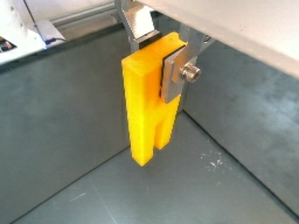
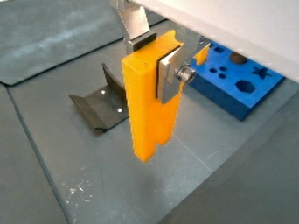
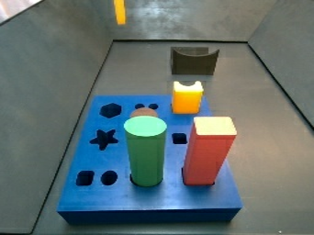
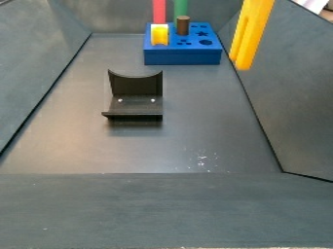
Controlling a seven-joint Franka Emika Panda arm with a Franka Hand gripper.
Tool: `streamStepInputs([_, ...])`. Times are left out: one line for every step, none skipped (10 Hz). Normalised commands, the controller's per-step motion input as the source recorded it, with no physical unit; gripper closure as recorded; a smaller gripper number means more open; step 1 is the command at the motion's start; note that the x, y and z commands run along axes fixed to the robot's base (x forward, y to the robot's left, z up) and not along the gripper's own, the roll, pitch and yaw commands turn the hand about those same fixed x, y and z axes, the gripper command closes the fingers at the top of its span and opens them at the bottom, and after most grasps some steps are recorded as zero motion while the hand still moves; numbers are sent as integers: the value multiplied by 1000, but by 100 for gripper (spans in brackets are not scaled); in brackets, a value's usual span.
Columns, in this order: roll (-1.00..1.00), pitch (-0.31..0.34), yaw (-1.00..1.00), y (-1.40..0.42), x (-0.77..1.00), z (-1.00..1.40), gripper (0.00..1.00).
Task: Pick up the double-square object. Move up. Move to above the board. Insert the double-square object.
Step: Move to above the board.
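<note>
My gripper (image 1: 158, 54) is shut on the upper end of the double-square object (image 1: 146, 105), a tall orange-yellow bar that hangs upright, clear of the dark floor. Both wrist views show it gripped (image 2: 149, 101) between the silver fingers (image 2: 172, 77). In a side view the bar (image 4: 250, 34) hangs to the right of the blue board (image 4: 182, 56), not over it. In a side view only its lower end (image 3: 119, 11) shows, far behind the board (image 3: 147, 209). The gripper is out of frame in both side views.
The board holds a green cylinder (image 3: 146, 151), a red square block (image 3: 210, 151) and a short yellow-orange peg (image 3: 186, 95). The fixture (image 4: 132, 95) stands on the floor in front of the board, seen also in a wrist view (image 2: 100, 109). Grey walls enclose the floor.
</note>
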Motion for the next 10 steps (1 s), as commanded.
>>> streamStepInputs([74, 90, 25, -2, 5, 438, 100])
streamStepInputs([74, 88, 28, -2, 3, 232, 100])
streamStepInputs([39, 408, -642, -1000, 327, 124, 100])
streamStepInputs([37, 388, -570, -1000, 333, 113, 100])
streamStepInputs([11, 372, -432, -1000, 345, 116, 100])
streamStepInputs([-77, 303, -213, -1000, 363, 115, 100])
streamStepInputs([-59, 215, -55, -1000, 369, 117, 100])
streamStepInputs([-36, 160, -1, -1000, 372, 121, 100])
streamStepInputs([-23, 117, -1, -1000, 376, 122, 100])
streamStepInputs([-10, 114, 9, -1000, 384, 124, 100])
